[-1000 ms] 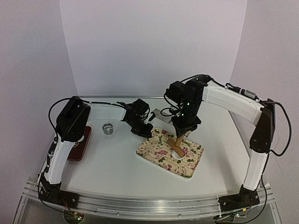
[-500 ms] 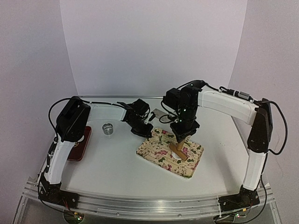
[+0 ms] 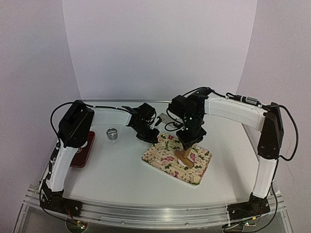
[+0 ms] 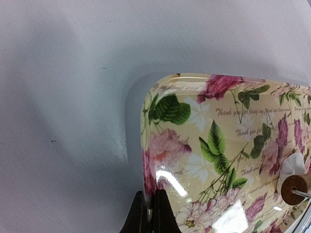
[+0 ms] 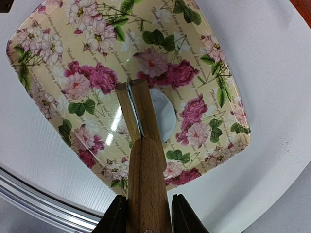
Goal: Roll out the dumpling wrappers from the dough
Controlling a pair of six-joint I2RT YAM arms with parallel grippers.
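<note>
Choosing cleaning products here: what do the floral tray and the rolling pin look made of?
The tray is probably melamine or another hard plastic with a glossy finish: light glares off its printed flowers. The rolling pin looks like wood with a matte finish: brown, with visible grain lines along it.

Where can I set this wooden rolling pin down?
Widest bare patch: white table near front, between the dark red object at left and the flowered rectangular tray, nearer than the small metal ring. A narrower strip lies right of the tray. Crowded: the tray's far side, by the left gripper and right gripper.
</note>
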